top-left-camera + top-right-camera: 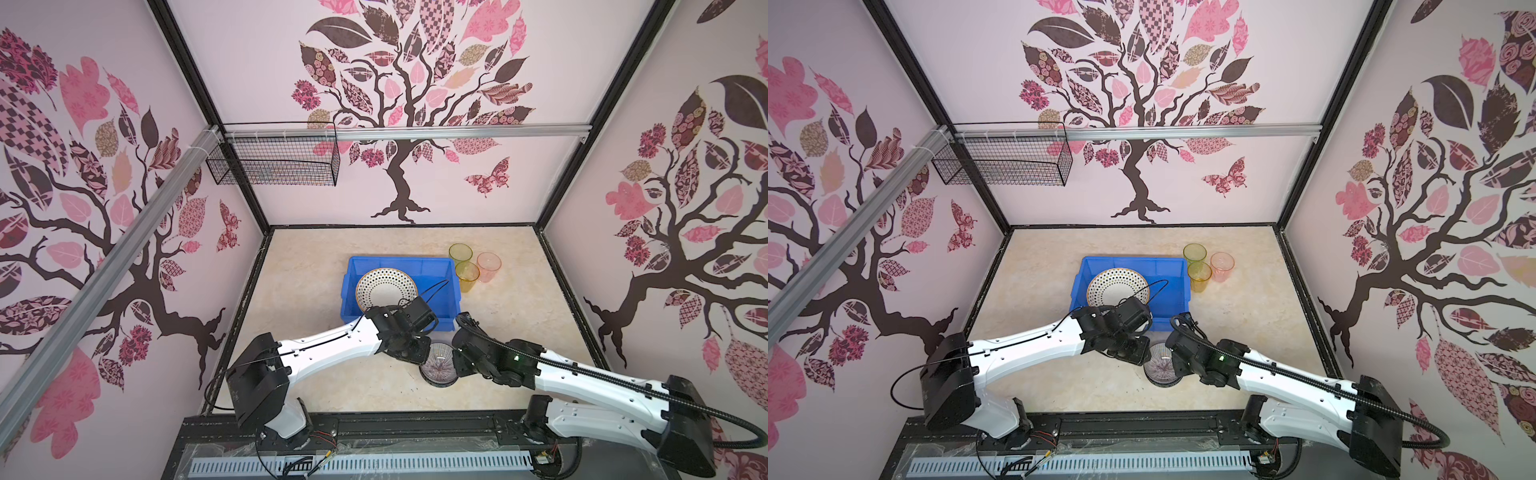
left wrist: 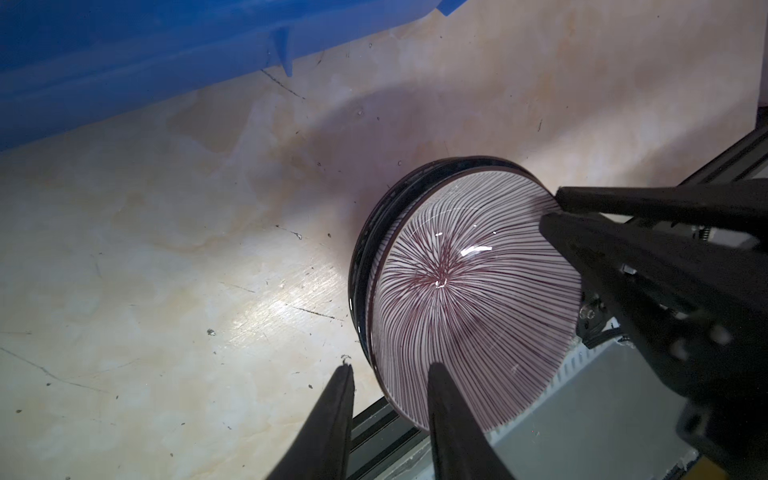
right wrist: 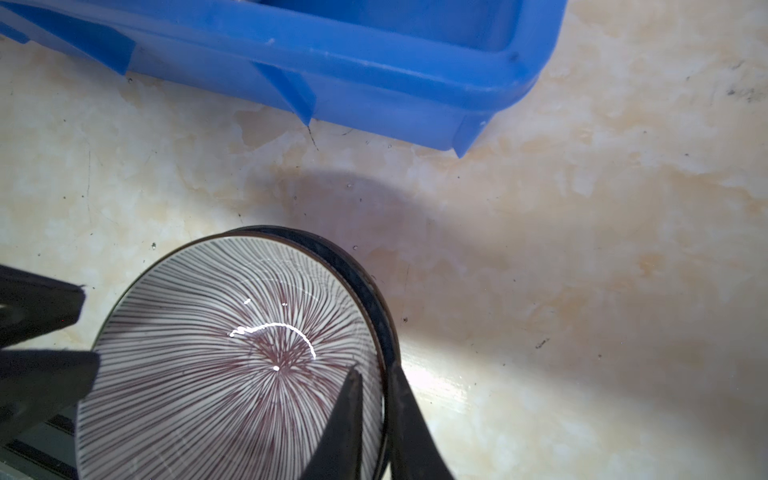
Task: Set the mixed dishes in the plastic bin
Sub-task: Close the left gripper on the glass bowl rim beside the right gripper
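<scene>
A purple-striped bowl (image 1: 438,361) (image 2: 469,291) (image 3: 228,374) sits on top of dark-rimmed bowls (image 3: 374,299) near the table's front. My right gripper (image 3: 374,372) (image 2: 550,205) is shut on the stack's rim, one finger inside the striped bowl and one outside the dark rim. On the opposite side my left gripper (image 2: 388,370) (image 3: 89,322) stands open astride the rim, with a gap on both sides. The blue plastic bin (image 1: 399,261) (image 1: 1133,260) lies just behind and holds a dotted-rim plate (image 1: 386,289). Three cups, yellow-green (image 1: 460,252), amber (image 1: 467,272) and pink (image 1: 488,266), stand right of the bin.
A black wire mesh basket (image 1: 274,162) hangs on the rail at the back left, well above the table. The bin's near wall (image 3: 374,70) is a short way beyond the bowls. The table's front metal edge runs on the near side of both grippers.
</scene>
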{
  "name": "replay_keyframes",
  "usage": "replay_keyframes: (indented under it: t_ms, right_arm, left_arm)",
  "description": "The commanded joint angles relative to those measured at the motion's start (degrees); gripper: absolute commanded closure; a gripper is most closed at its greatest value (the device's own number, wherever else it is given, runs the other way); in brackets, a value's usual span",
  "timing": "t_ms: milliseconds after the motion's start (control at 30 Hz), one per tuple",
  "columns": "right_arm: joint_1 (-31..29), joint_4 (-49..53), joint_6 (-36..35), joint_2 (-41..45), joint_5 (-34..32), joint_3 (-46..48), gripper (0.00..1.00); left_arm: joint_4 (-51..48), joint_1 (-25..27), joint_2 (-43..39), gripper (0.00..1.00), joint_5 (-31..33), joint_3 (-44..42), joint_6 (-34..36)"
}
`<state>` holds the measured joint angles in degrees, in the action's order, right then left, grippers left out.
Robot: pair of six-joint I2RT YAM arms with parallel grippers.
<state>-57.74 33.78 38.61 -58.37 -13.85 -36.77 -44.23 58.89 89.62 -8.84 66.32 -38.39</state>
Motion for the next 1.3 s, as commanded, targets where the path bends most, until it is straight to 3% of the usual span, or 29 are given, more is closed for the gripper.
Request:
replay_keyframes:
  t_ms: [0, 667, 1267]
  right_arm:
    - [-0.54, -0.55, 0.42, 1.42, 0.71, -0.03, 0.84]
    - [-0.54, -1.84, 0.6, 2.21, 1.23, 0.98, 0.84]
    - [-0.54, -2.15, 0.54, 2.47, 1.37, 1.27, 0.84]
  left_arm:
    - [-1.32, 0.25, 0.78, 0.66, 2.07, 2.83, 0.31]
    - [-2.9, 2.37, 6.7, 0.7, 3.22, 7.6, 1.56]
    - [-3.28, 2.45, 8.81, 0.82, 3.56, 9.34, 1.9]
